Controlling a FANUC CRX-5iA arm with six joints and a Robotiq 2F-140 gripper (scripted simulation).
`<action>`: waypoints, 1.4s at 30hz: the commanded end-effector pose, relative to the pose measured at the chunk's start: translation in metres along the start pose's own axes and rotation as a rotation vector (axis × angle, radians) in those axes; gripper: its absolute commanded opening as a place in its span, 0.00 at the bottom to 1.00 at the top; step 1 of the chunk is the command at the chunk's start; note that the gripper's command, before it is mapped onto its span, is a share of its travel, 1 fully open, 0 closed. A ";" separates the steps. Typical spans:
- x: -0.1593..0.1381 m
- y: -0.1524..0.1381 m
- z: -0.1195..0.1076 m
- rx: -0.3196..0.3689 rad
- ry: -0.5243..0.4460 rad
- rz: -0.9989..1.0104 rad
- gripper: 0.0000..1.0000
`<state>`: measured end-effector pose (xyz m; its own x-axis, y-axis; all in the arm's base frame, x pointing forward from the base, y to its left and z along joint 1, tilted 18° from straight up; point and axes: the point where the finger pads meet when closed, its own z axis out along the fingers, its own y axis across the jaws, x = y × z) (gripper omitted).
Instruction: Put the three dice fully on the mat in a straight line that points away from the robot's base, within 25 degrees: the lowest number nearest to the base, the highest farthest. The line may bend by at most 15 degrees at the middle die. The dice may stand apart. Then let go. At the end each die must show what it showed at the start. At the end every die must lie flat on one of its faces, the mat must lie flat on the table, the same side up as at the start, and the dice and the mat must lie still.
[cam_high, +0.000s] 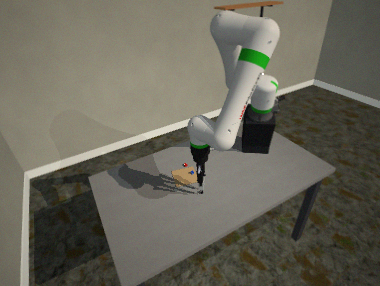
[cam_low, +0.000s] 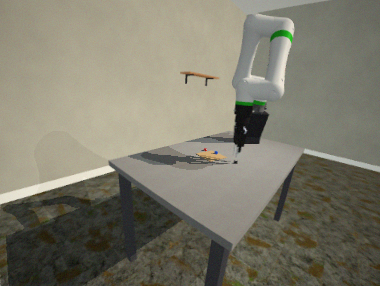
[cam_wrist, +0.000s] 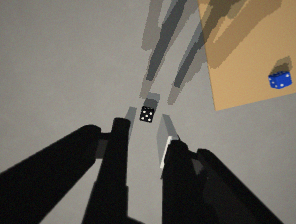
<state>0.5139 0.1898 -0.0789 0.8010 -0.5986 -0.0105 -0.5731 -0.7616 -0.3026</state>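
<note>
Wrist view has the gripper pulled in most of the way but not pinching anything. The black die sits on the grey table in the gap by the fingertips, with table showing on both sides. The blue die is on the tan mat, and the red die is just off its far edge.
</note>
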 end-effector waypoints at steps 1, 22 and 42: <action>0.000 0.000 0.004 0.000 0.000 0.000 0.19; 0.000 0.000 0.019 0.000 0.000 0.000 0.19; 0.000 0.000 0.019 0.000 0.000 0.000 0.19</action>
<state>0.5173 0.1947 -0.0969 0.8010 -0.5986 -0.0105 -0.5731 -0.7616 -0.3027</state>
